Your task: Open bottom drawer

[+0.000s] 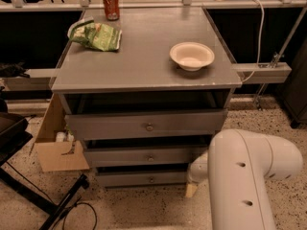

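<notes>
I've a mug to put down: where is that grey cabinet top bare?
The bare patch on the cabinet top runs down the middle, between the green bag and the white bowl, and along the front edge. The back left, with bag and red can, is crowded. Down low, the gripper sits by the right end of the bottom drawer.

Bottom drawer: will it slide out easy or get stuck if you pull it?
Probably it slides straight out: the bottom drawer has a flat, stiff-looking front. Its knob is small and round, so a grip might slip. The tool sits low beside the drawer's right end.
</notes>
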Robot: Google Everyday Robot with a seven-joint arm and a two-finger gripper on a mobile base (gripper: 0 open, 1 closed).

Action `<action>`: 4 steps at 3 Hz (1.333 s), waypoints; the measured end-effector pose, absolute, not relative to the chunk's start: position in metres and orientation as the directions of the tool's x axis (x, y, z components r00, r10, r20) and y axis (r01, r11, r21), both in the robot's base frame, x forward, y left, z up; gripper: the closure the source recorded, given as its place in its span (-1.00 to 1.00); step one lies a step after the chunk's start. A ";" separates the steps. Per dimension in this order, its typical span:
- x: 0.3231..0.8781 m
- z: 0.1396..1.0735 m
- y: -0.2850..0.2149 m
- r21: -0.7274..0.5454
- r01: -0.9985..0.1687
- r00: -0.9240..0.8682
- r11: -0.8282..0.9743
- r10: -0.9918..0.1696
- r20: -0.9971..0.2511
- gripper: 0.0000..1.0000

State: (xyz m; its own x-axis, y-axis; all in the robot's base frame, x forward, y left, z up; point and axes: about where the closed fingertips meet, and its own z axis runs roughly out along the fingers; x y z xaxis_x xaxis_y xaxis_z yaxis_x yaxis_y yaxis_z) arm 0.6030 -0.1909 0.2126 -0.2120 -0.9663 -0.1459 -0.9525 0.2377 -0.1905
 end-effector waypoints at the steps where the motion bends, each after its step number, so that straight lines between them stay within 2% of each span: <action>1: 0.609 0.209 -0.181 -0.197 -0.951 -0.207 0.237 -0.965 -0.162 -1.00; 2: 0.606 0.204 -0.174 -0.191 -0.955 -0.193 0.227 -0.964 -0.181 -1.00; 3: 0.610 0.188 -0.159 -0.187 -0.963 -0.154 0.194 -0.966 -0.207 -0.92; 4: 0.611 0.171 -0.155 -0.156 -0.970 -0.154 0.187 -0.967 -0.202 -0.46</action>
